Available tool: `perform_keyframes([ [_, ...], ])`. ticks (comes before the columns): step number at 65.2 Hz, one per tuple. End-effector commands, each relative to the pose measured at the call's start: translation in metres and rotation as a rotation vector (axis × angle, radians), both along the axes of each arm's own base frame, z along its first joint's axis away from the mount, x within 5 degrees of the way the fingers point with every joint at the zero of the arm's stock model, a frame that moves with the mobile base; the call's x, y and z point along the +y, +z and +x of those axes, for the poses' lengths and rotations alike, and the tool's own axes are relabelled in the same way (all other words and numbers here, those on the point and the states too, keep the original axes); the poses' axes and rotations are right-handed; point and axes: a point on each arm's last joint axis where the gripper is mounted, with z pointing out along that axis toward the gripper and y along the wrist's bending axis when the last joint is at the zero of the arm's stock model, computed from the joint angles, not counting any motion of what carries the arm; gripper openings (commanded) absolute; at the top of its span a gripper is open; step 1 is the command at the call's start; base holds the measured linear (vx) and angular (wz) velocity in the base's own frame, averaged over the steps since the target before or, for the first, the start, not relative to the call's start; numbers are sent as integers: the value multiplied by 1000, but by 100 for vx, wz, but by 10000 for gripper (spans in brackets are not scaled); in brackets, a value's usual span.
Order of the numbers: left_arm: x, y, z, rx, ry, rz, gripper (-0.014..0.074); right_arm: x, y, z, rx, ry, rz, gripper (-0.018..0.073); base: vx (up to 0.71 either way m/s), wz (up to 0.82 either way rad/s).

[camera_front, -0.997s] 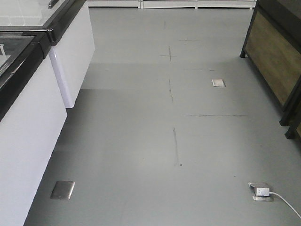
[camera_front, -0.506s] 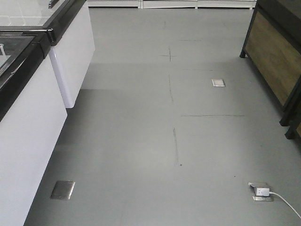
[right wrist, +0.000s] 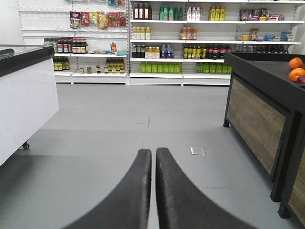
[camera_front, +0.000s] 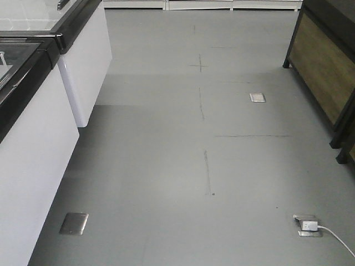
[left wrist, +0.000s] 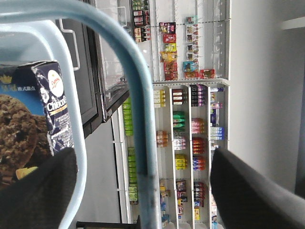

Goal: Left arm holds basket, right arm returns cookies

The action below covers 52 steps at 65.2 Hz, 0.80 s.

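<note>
White shop shelving stocked with bottles (right wrist: 190, 43) fills 12 o'clock of the right wrist view. Neither basket nor carton shows there, so which way the carton lies from the right arm's black claw (right wrist: 154, 155) cannot be told. That claw's two fingers lie pressed together, holding nothing.

In the left wrist view the light blue plastic shopping basket (left wrist: 77, 143) hangs by its curved hoop handle (left wrist: 140, 119). The handle runs from 12 to 6 o'clock through the left arm's black claw (left wrist: 143, 157). The claw's fingers stand wide apart either side of the hoop, hooking rather than pinching it, by my judgement.

The tall navy carton of chocolate chip cookies (left wrist: 43, 114) sits inside the basket at 9 o'clock from that claw, its long axis roughly 12 to 6. The left arm is much the nearer. The carton's red oval logo (left wrist: 55, 82) is too small to read. Its white lettering begins "Chi", and a yellow crown (left wrist: 5, 78) tops the face.
</note>
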Motion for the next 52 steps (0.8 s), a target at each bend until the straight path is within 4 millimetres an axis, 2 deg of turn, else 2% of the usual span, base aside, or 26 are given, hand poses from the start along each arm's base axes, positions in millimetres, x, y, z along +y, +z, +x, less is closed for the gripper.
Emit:
perform_keyframes([
  [1, -12, 38, -2, -117, -23, 52, 469, 0, 2, 0, -69, -1, -8, -6, 0, 0],
  [8, -14, 41, -2, -156, -36, 69, 319, 0, 2, 0, -69, -1, -8, -6, 0, 0],
  [18, -17, 43, -2, -163, -63, 74, -8, 0, 2, 0, -68, -1, -8, -6, 0, 0],
  [30, -19, 46, -2, -189, -85, 71, -6, 0, 2, 0, -69, -1, -8, -6, 0, 0],
  [52, -33, 70, -9, -218, -72, 67, -4, 0, 2, 0, -69, -1, -8, -6, 0, 0],
])
